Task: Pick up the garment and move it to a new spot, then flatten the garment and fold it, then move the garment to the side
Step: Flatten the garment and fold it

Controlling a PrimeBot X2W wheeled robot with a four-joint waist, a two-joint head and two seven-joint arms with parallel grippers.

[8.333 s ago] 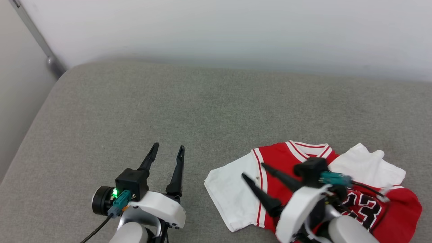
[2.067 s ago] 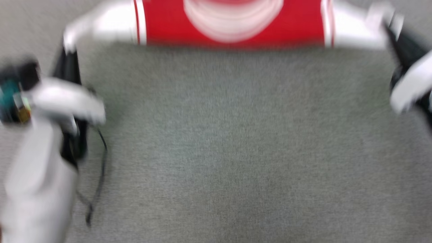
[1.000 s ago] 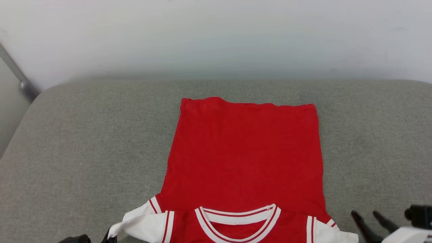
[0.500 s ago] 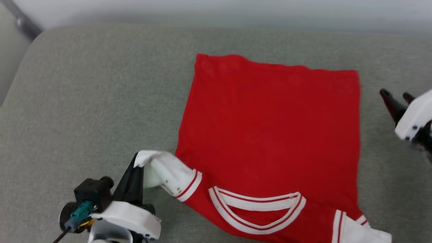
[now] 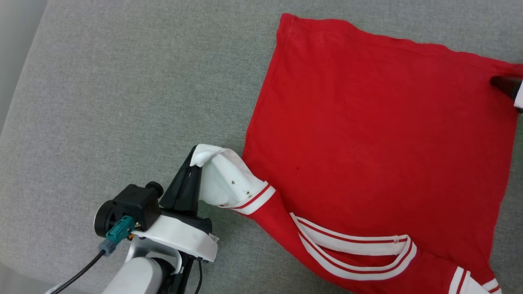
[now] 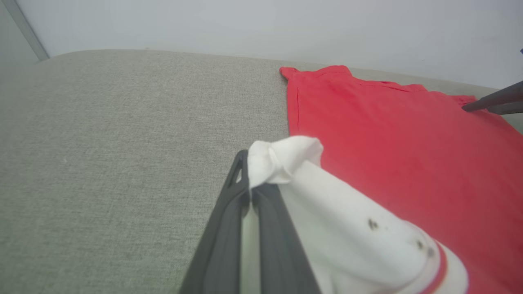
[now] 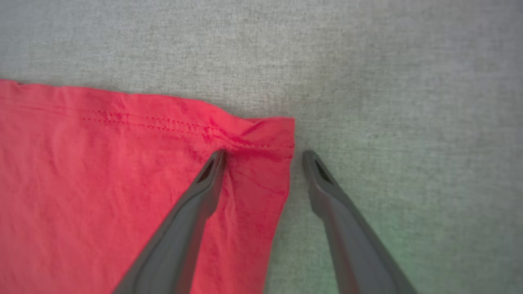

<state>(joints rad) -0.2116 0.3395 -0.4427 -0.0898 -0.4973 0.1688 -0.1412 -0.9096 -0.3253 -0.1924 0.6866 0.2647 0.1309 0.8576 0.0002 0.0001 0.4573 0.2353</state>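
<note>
Pinching the garment by its white sleeve in the closed left gripper. Straddling the far right hem corner with the wide-spread, empty right gripper.

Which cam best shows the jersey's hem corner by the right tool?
Right wrist view: the jersey's hem corner sits mid-frame, stitching visible, with the open right tool straddling its edge. Head view catches the corner cropped at the right border. Left wrist view has it small and far.
</note>
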